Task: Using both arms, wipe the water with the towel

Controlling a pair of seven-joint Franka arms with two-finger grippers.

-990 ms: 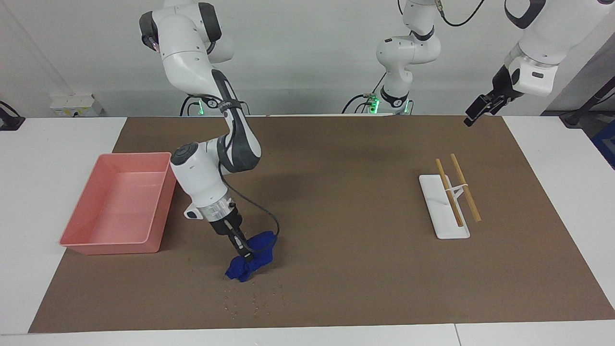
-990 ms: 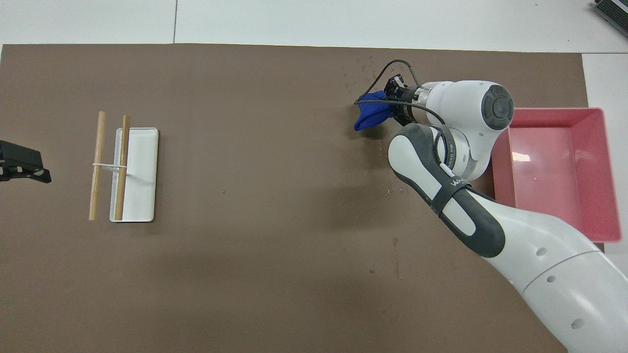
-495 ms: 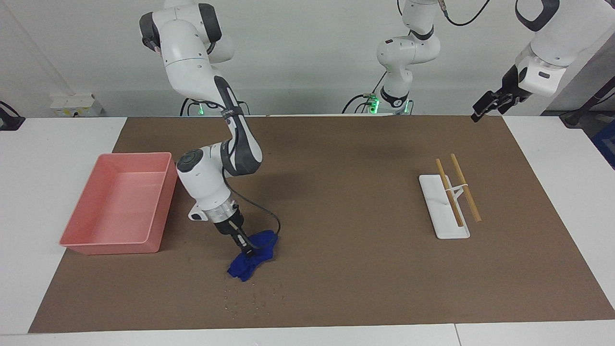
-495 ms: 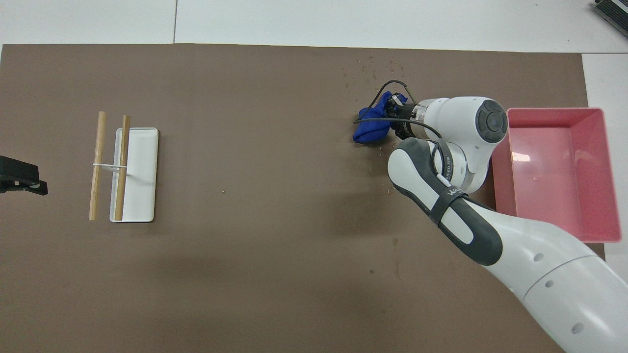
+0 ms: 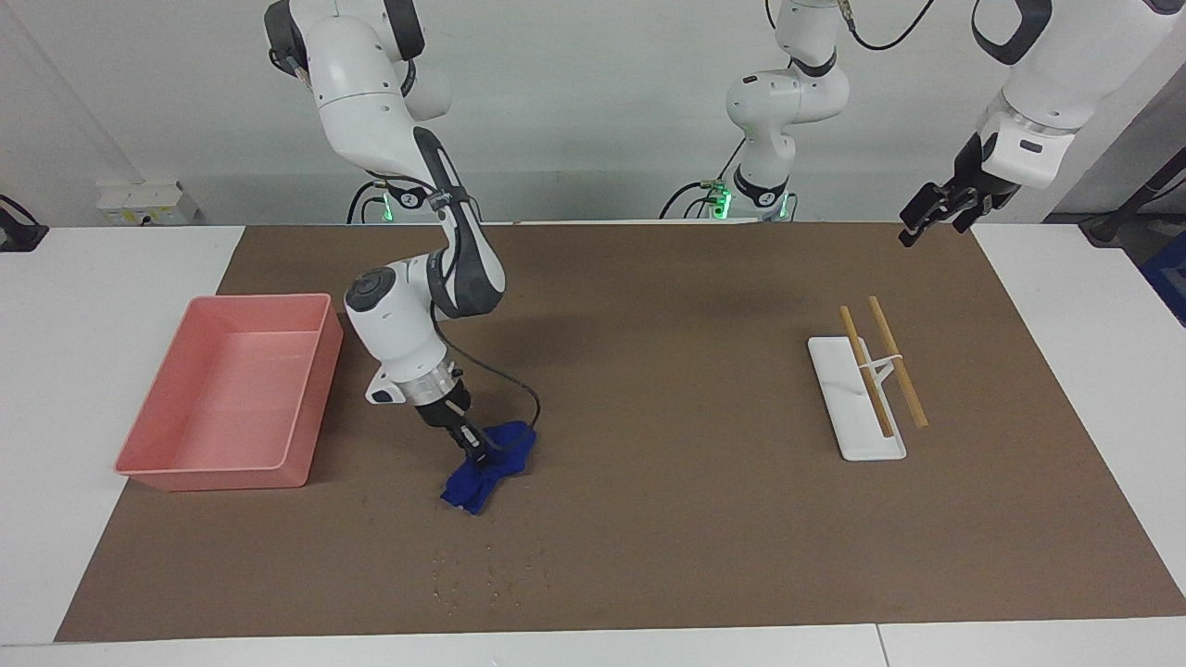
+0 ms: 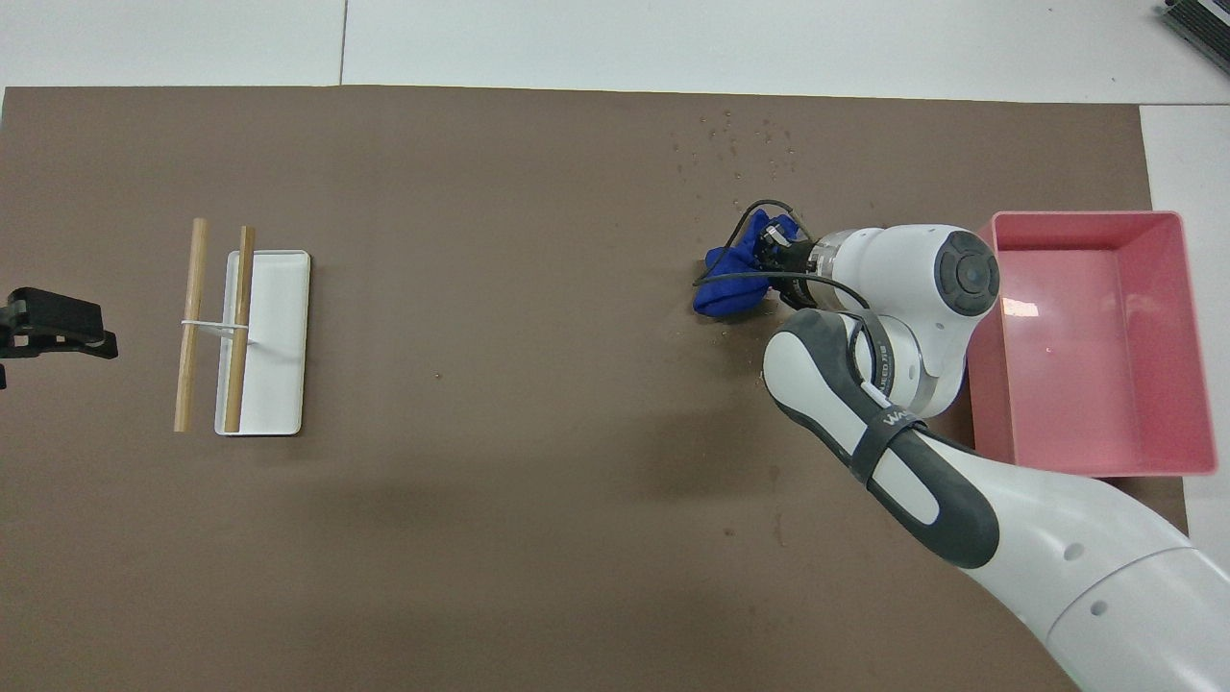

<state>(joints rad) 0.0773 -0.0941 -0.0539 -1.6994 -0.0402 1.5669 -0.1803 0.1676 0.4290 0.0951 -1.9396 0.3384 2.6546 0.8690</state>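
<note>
1. R hand [image 5: 474,454] is clamped on the blue towel [image 5: 488,466], which is bunched into a wad with its lower edge on the brown mat [image 5: 649,519], beside the pink bin [image 5: 232,398], toward the R arm's end of the tabletop [image 5: 93,278].
2. Water [image 5: 486,579]: a cluster of small specks on the mat, farther from the robots than the towel and apart from it. A few more specks show just beside the wad in the overhead view.
3. L hand [image 5: 931,215] is up in the air over the mat corner at the L arm's end, waiting. It's open. Holds nothing I can see.
4. Also present: white tray [image 5: 854,398] w/ two wooden sticks [image 5: 880,371], well apart from the wiping.
5. Risks, as I judge:
   - The towel is balled up, so the contact patch is small and a pass may skip drops.
   - The main cluster lies near the mat edge; the R arm needs a long reach, and pressure could drop off.
   - The cable loop by the wrist could snag the cloth.
   - A tilted hand pressing too hard could drag the mat.
</note>
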